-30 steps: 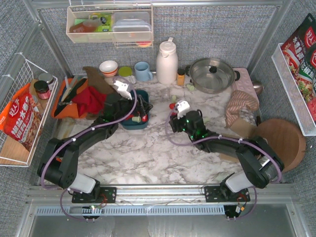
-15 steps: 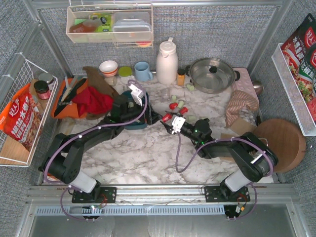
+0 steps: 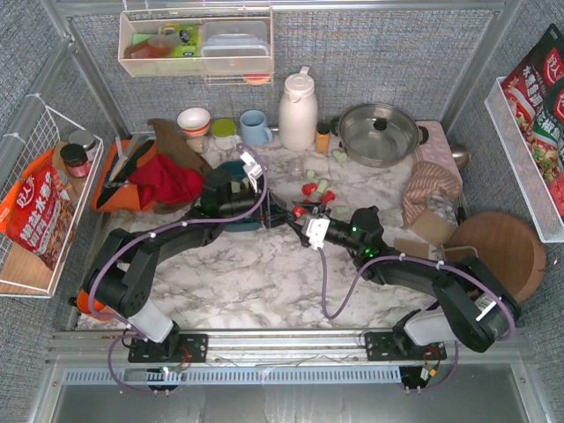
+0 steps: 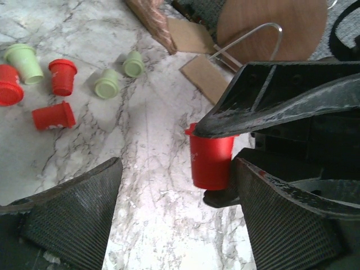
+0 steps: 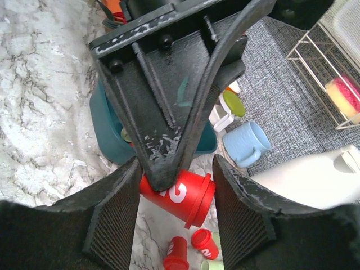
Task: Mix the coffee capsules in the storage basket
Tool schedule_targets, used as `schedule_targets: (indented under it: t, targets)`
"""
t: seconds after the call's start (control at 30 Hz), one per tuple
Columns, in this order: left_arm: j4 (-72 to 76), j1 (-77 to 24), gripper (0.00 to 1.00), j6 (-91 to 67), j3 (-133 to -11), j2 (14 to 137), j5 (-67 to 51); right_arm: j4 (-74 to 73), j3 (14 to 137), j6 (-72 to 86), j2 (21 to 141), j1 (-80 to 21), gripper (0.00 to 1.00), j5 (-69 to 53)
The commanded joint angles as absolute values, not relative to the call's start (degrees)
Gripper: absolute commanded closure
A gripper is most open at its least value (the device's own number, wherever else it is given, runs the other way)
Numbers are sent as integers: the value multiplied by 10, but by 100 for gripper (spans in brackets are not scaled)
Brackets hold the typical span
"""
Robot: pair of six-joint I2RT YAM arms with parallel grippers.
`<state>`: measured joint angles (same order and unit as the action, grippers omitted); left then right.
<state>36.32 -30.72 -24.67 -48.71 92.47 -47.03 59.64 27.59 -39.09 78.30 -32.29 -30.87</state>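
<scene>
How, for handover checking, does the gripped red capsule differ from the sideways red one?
The gripped capsule is pinched in the right gripper; the loose capsule is untouched. The gripped capsule hangs off the marble inside the open left gripper; the loose capsule lies on it. Both are red.

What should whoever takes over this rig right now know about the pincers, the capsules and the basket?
Right pincer: shut on a red capsule, held off the table.
Left pincer: open, one finger on either side of that capsule, not touching it.
Storage basket: under the left arm, contents mostly hidden.
Done: cannot tell how far the mixing has got.
Left: loose capsules, red and mint, lie on the table. Probably complete this handoff, drop the capsule in the basket, then gather the rest.
</scene>
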Motion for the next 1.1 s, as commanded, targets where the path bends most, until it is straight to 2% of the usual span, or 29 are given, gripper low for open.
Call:
schedule_targets:
  t: [0.0,0.27,0.5,0.63,0.73,0.87,1.07]
  targets:
    - [431,-308,12,-279,-487,931,-511,561,283,-415,774,-323,66,-329]
    - [465,-315,26,-307,-487,945,-538,573,290,-403,784,-325,66,-318]
    - [465,-319,32,-306,-488,955,-556,576,296,-401,788,-325,66,-295]
    - [465,-321,45,-303,-487,960,-555,582,298,-399,791,-325,66,-283]
    - [465,-322,50,-303,-487,959,-547,584,300,-393,793,-325,66,-287]
    - [457,-322,65,-296,-485,951,-531,591,299,-386,798,-326,65,-281]
    - [422,-321,70,-278,-484,935,-478,584,297,-377,796,-325,46,-266]
